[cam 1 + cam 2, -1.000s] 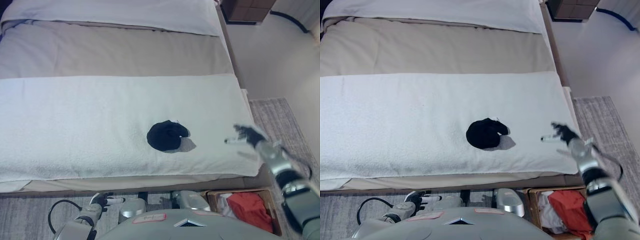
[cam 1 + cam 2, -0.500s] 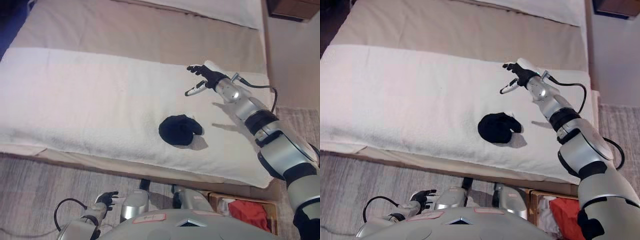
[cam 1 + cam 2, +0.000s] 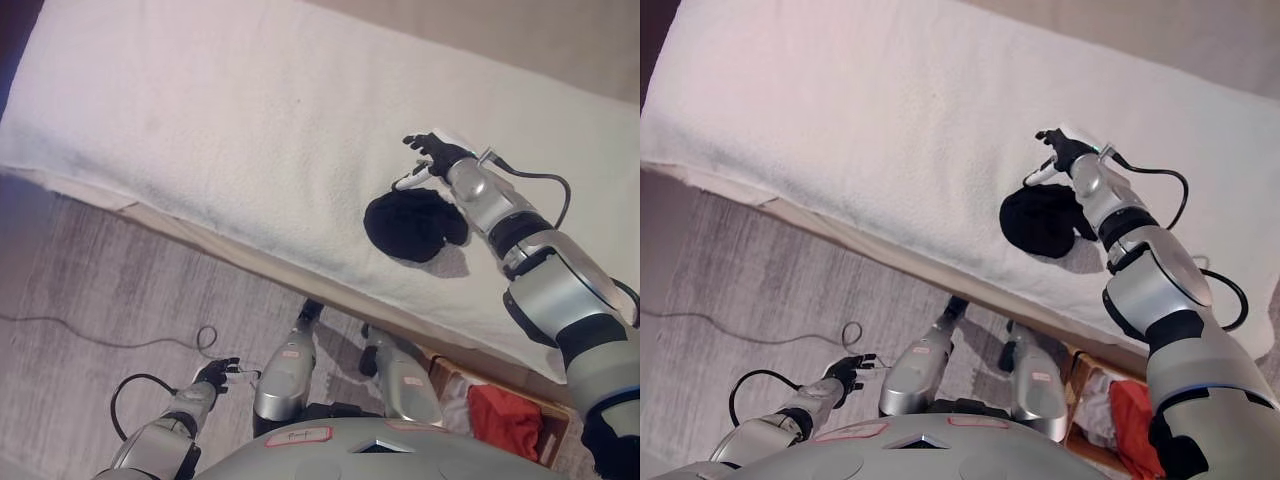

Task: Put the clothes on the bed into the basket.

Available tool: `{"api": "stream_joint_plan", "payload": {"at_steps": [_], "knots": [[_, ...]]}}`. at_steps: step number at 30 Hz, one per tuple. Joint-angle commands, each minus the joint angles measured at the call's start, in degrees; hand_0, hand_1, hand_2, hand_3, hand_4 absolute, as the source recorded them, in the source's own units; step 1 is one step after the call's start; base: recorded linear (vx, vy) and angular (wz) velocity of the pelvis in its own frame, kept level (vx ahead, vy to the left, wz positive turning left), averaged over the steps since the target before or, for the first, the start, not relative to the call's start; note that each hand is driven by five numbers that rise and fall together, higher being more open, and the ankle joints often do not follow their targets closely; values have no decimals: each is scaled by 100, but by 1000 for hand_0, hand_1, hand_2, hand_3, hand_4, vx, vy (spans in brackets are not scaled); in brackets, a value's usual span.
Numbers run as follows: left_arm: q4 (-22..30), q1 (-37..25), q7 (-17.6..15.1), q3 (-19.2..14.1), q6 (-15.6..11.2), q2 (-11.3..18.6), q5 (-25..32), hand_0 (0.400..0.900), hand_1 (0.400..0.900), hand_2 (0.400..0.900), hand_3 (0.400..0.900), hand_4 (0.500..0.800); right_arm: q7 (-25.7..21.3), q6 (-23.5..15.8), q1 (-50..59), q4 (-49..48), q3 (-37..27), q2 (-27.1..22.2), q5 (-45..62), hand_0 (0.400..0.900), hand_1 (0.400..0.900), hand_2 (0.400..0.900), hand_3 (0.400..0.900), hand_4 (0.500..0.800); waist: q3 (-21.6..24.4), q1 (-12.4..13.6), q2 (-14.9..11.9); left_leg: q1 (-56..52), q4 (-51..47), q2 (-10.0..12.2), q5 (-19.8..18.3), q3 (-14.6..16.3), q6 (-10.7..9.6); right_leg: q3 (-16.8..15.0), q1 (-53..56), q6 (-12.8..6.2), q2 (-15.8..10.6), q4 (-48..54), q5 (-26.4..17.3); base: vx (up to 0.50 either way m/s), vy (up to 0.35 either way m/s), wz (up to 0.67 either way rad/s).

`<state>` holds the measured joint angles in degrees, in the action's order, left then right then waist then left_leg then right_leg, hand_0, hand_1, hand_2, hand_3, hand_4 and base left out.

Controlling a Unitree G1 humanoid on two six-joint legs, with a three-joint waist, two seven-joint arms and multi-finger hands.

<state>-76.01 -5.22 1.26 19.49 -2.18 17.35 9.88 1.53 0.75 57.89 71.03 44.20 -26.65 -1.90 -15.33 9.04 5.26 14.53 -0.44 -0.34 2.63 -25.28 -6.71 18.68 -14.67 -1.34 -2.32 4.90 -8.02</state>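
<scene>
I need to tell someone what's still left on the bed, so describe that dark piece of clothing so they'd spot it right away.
Look at the bed, covered by a white towel-like blanket. Near its front edge, toward the right, lies a black garment bunched into a rounded lump, just below the robot's open right hand. It is the only dark thing on the pale bedding; the red clothing lies in the basket on the floor.

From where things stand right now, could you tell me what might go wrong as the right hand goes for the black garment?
1. The right hand hovers open over the far edge of the black garment, not its middle, so closing may pinch only a fold and let the bundle slip out.
2. The basket is partly hidden by the robot's right arm and body, with red cloth already inside, so a drop may miss.
3. The left hand hangs low by the floor, too far to help.
</scene>
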Motion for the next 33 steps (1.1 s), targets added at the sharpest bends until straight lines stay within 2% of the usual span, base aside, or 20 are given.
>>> {"api": "stream_joint_plan", "payload": {"at_steps": [1,18,32,33], "knots": [[-124,15,-101,275,64,411,74,900,900,900,900,800,-341,-138,621,289,-198,-114,90,900,900,900,900,800,87,-15,-55,-30,-285,-133,215,562,139,-601,-91,-174,-317,-869,890,-6,-9,5],[189,86,-31,495,82,270,-7,900,900,900,900,800,-341,-22,72,875,-822,-399,283,900,900,900,900,800,-177,20,696,83,-336,-272,351,569,161,-627,-307,-203,-455,-1110,984,-1,2,1],[247,80,-11,487,115,177,-24,900,900,900,900,800,-207,32,-484,877,-1367,-191,1013,900,900,900,900,800,-208,-97,981,40,-338,-326,315,711,219,-768,-285,-228,-525,-1049,949,10,23,-6],[243,85,-10,480,116,172,-23,900,900,900,900,800,-205,38,-527,874,-1406,-175,1074,873,873,873,873,784,-214,-102,991,36,-342,-330,315,715,221,-776,-282,-224,-523,-1046,950,6,5,-6]]}}
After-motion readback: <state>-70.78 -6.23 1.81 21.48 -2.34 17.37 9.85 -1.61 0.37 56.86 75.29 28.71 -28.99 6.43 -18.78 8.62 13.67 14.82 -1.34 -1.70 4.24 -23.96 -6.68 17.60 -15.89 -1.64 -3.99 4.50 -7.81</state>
